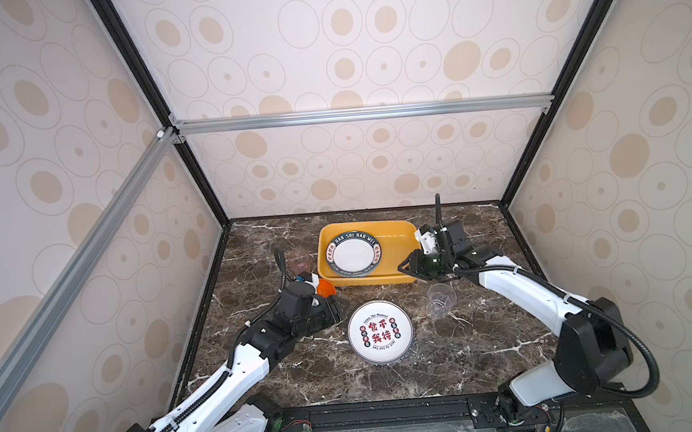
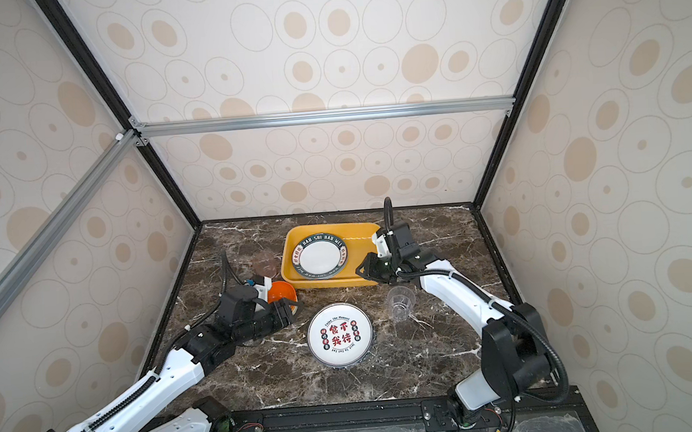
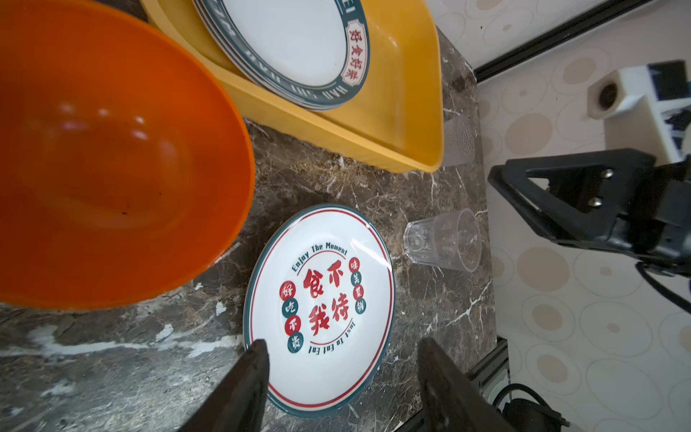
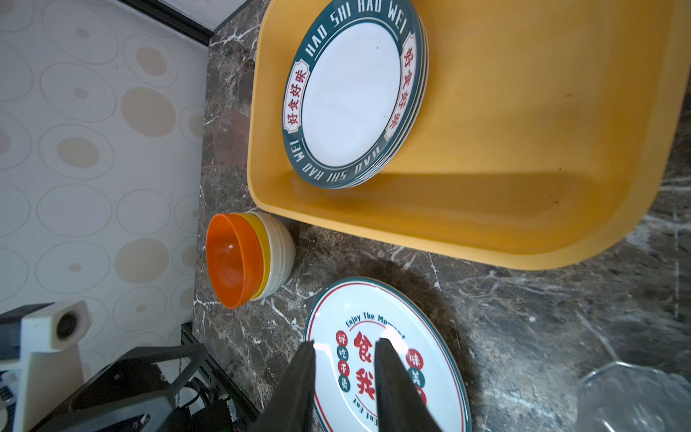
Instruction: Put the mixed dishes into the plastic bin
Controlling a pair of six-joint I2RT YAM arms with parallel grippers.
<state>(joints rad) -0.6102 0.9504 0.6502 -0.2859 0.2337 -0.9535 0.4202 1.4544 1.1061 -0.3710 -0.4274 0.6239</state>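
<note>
Progress is partial. The shallow rectangular yellow plastic bin [image 1: 365, 282] at the back of the dark marble counter [image 1: 470, 354] holds only a stack of several round white plates with teal lettered rims [image 1: 353, 253]. The stack lies flat toward the bin's left end, and the rest of its floor is bare.

Everything else is outside the bin:
- A round white plate with red Chinese characters [image 1: 380, 332] lies flat on the counter in front of the bin, apart from it.
- A clear faceted plastic cup [image 1: 441, 300] stands upright near that plate, on its right.
- A nested stack of small bowls, orange inside yellow inside cream [image 4: 243, 258], sits near the bin's front left corner.
- A translucent pinkish cup [image 1: 299, 262] stands beside the bin's left wall.
- A frosted greyish cup [image 3: 460, 140] shows in the left wrist view just past the bin's right end. In both top views the right arm covers that spot.

The left tool [image 3: 340, 348] hovers well above the counter beside the bowls, pointed toward the red-character plate, with its fingers wide apart and empty. The right tool [image 4: 344, 344] hangs by the bin's front right corner. Its fingers are only a narrow gap apart and grip nothing.

As I judge it, one plate, the bowl stack and three cups are left to move, so well over half the pieces are outstanding. The bin's free right side looks roomy enough for them.
</note>
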